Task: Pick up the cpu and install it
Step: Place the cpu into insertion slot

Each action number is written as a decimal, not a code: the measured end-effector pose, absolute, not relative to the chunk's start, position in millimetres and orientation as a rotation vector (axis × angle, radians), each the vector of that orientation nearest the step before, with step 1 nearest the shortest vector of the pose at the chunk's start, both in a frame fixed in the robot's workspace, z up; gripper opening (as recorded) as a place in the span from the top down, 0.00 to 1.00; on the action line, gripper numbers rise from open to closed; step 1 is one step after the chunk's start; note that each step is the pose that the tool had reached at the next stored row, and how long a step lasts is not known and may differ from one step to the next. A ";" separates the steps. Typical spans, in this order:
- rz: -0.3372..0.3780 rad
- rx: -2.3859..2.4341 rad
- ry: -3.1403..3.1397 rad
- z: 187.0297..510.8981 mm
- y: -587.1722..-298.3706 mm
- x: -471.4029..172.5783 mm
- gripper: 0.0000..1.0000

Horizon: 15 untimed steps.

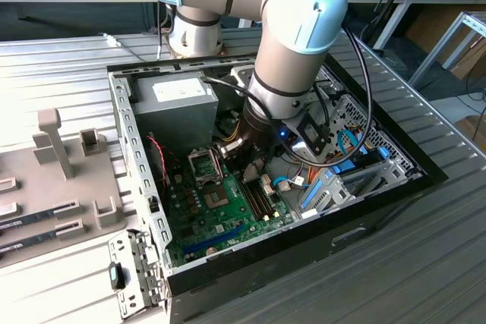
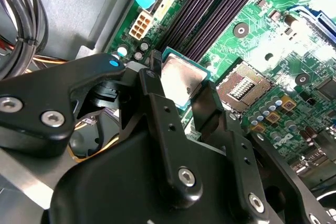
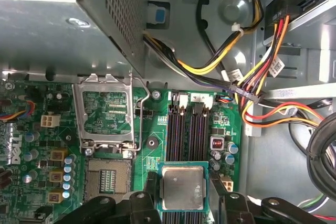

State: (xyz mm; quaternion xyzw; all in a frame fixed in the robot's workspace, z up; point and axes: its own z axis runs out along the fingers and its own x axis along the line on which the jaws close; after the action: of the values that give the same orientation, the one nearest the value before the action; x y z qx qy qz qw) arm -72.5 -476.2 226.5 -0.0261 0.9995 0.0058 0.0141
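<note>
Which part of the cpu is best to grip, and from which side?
Grip the cpu by two opposite thin edges, approaching from its metal-lid side, as the gripper does here. It is flat and square, so likely only the edges give parallel faces.

cpu [image 3: 182, 186]: grey-silver top, green rim | motherboard [image 3: 155, 119]: green | end effector [image 3: 182, 195]: black

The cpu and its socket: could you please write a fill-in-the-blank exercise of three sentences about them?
1. The gripper is ____ on the cpu.
2. The socket on the motherboard is ____, and its cover is raised.
3. The motherboard's colour is ____.
Missing words: shut; empty; green.
</note>
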 end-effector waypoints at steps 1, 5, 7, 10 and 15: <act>0.018 -0.081 3.112 225.8 -476.2 -72.5 0.53; 0.018 -0.081 3.112 223.8 -476.2 -72.5 0.53; 0.018 -0.081 3.112 222.6 -476.2 -72.5 0.53; 0.018 -0.081 3.112 220.9 -476.2 -72.5 0.53; 0.018 -0.081 3.112 217.5 -476.2 -72.5 0.53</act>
State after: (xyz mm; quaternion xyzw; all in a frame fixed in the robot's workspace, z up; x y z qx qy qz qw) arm -72.5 -476.2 217.5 -0.0261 0.9995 0.0059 0.0141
